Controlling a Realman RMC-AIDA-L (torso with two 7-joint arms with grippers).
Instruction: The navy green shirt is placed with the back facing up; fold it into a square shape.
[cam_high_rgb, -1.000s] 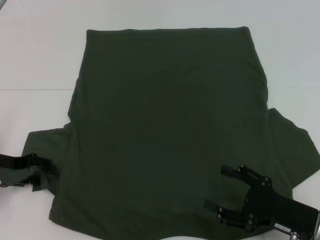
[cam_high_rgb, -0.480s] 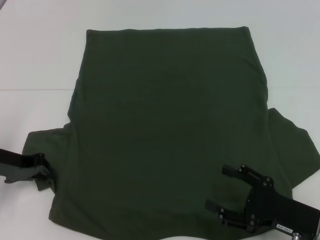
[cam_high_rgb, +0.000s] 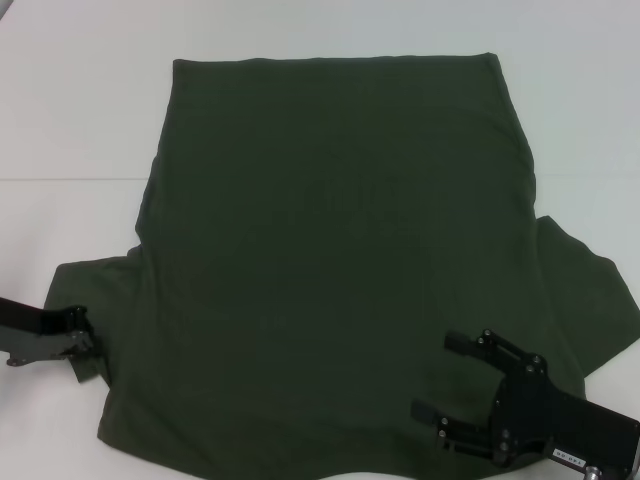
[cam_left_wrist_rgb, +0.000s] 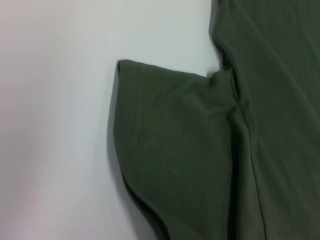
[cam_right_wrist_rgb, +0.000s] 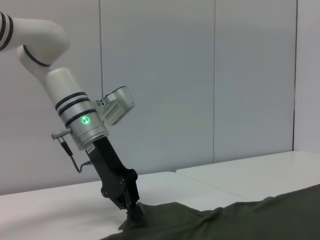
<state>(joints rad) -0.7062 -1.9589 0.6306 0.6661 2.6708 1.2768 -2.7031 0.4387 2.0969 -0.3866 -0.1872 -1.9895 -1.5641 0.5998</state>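
While it lies spread over the white table (cam_high_rgb: 70, 120), the navy green shirt (cam_high_rgb: 330, 250) shows only its plain back.

Shirt position: flat, hem toward the far side, shoulders and collar toward the robot, one short sleeve out to each side.
Cut off: the collar edge runs off the near edge of the head view, so the neckline cannot be seen whole.
Right sleeve: spread on the table, its outer tip runs to the picture's edge.
Left sleeve: lying flat with a small fold at the armpit seam, clear in the left wrist view (cam_left_wrist_rgb: 175, 150); its near corner slips out of that picture.
Left gripper (cam_high_rgb: 88, 358): down at the outer edge of the left sleeve, tips touching the cloth; the right wrist view shows it (cam_right_wrist_rgb: 134, 210) pressed onto the sleeve with the fabric bunched slightly around the tips.
Left gripper fingers: they look drawn together on the sleeve edge, though the dark tips blend into the dark cloth and the pinch itself is hard to make out.
Right gripper (cam_high_rgb: 440, 380): over the shirt's near right part, by the shoulder, its two fingers standing well apart and holding nothing.
Whether right fingers touch the cloth: they do not.
Right arm: partly cut off at the near corner.
Containers: nothing of that kind shows; only shirt and table.
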